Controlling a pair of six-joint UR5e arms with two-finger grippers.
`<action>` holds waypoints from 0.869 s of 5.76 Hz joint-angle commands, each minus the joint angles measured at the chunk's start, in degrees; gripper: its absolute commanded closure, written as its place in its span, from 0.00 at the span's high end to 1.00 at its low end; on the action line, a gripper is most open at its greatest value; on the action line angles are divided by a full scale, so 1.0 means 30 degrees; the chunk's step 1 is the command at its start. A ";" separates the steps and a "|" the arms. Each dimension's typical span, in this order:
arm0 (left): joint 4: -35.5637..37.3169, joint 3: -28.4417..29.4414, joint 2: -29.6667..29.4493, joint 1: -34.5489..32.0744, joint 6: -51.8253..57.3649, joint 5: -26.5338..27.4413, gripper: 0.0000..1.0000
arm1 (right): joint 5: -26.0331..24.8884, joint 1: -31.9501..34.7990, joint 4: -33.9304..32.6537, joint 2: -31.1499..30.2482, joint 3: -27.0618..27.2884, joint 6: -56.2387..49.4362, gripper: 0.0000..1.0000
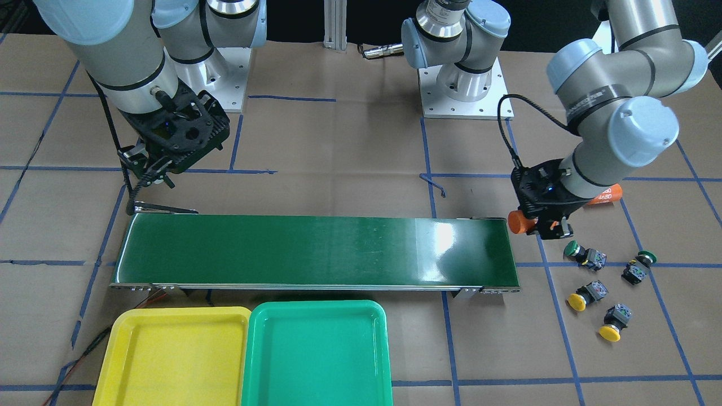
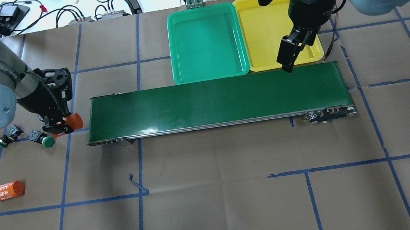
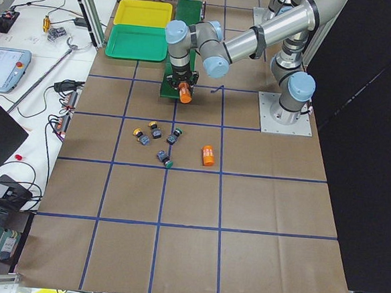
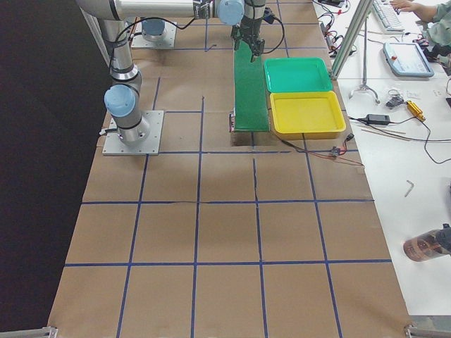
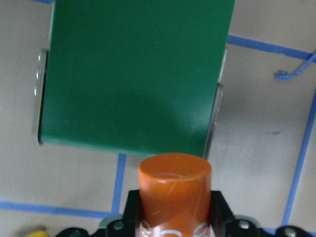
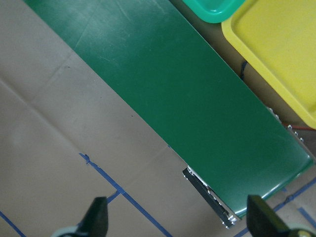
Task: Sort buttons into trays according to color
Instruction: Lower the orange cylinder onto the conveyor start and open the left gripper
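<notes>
Four buttons lie on the paper beyond the conveyor's end: two green-capped (image 1: 572, 248) (image 1: 647, 257) and two yellow-capped (image 1: 576, 301) (image 1: 609, 332). The yellow tray (image 1: 121, 349) and the green tray (image 1: 259, 349) stand side by side along the belt, both empty. My left gripper (image 1: 546, 224) is shut on an orange cylinder (image 5: 175, 190), held just off the belt's end, beside the nearest green button (image 2: 48, 141). My right gripper (image 2: 286, 59) is open and empty, above the belt's other end by the yellow tray (image 2: 255, 13).
The long dark-green conveyor belt (image 1: 316, 251) runs between the two arms. A second orange cylinder printed "4680" (image 2: 5, 191) lies on the paper behind my left arm. Blue tape lines grid the brown paper.
</notes>
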 commanded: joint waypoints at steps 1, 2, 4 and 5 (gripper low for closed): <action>0.1441 0.0230 -0.1291 -0.2483 -0.0140 0.0085 0.01 | -0.0006 0.0733 -0.0724 0.0044 0.0626 -0.5657 1.00; 0.1474 0.0056 -0.1295 -0.2550 -0.0288 0.0028 0.01 | -0.0035 0.0792 -0.1510 0.0162 0.0889 -0.7120 1.00; 0.1300 -0.0034 -0.1150 -0.2435 -0.0579 -0.0060 0.92 | -0.0210 0.0764 -0.4181 0.0164 0.1882 -1.0180 1.00; 0.1212 0.0227 -0.1004 -0.2173 -0.0640 0.0027 0.93 | -0.0211 0.0706 -0.4474 0.0076 0.1946 -1.0471 1.00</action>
